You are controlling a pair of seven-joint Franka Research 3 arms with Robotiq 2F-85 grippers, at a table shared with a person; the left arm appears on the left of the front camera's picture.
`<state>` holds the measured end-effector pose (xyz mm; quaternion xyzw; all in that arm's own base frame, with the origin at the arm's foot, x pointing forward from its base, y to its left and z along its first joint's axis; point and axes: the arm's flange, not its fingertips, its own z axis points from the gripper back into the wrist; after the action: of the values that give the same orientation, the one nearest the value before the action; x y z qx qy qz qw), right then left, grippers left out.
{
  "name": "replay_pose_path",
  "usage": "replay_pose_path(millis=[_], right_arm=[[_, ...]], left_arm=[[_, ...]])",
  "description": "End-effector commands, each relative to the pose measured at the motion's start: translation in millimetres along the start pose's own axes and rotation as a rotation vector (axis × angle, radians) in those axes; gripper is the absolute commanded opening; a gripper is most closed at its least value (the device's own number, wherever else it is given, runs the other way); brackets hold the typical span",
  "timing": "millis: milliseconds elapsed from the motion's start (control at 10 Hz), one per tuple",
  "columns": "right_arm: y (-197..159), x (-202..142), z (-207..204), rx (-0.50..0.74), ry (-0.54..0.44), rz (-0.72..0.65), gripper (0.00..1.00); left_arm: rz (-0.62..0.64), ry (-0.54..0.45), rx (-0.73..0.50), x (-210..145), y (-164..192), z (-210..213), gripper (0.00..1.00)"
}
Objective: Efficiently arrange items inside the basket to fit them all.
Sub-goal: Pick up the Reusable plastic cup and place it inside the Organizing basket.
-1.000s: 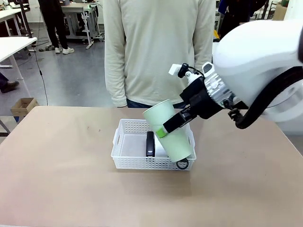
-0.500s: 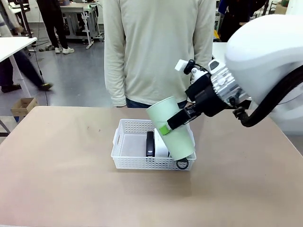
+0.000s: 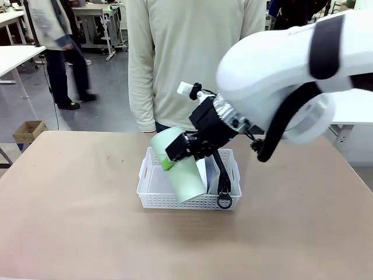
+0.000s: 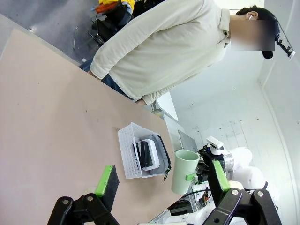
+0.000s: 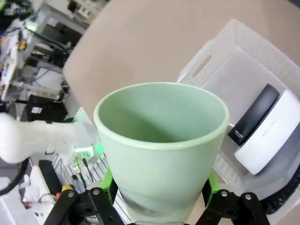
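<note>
Gripping the pale green cup (image 3: 178,169) by its sides, the right hand (image 3: 175,153) is holding it tilted above the left half of the white basket (image 3: 152,195), its green pads pressing on the cup wall. In the right wrist view the cup (image 5: 161,150) is sitting between the two fingers, mouth open to the camera. Inside the basket, the white block (image 5: 269,136) is lying with the black stapler (image 5: 253,115) against it, and the grey pouch's zipper with its ring pull (image 3: 224,201) is hanging over the near right wall. The left hand (image 4: 161,180) is hovering well apart above the bench (image 3: 70,233), jaws spread wide and gripping nothing. A person (image 3: 192,58) is standing at the far side.
</note>
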<state>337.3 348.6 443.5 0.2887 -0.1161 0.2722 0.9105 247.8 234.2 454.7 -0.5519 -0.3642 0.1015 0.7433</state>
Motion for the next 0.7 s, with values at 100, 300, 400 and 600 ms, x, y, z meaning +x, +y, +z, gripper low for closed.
replay_pose_path(millis=[100, 300, 400, 600], right_arm=[[9.0, 36.7, -34.3, -0.115, 0.021, -0.15, 0.86], [2.2, 61.9, -33.9, -0.15, 0.014, -0.29, 0.86], [0.2, 72.6, -37.3, -0.174, 0.023, -0.344, 0.86], [-3.9, 96.9, -44.3, -0.198, 0.049, -0.452, 0.86]], left_arm=[[-0.022, -0.013, -0.022, -1.9, 0.1, -0.9, 1.0], [-0.022, -0.013, -0.022, -1.9, 0.1, -0.9, 1.0], [-0.022, -0.013, -0.022, -1.9, 0.1, -0.9, 1.0], [-0.022, -0.013, -0.022, -1.9, 0.1, -0.9, 1.0]])
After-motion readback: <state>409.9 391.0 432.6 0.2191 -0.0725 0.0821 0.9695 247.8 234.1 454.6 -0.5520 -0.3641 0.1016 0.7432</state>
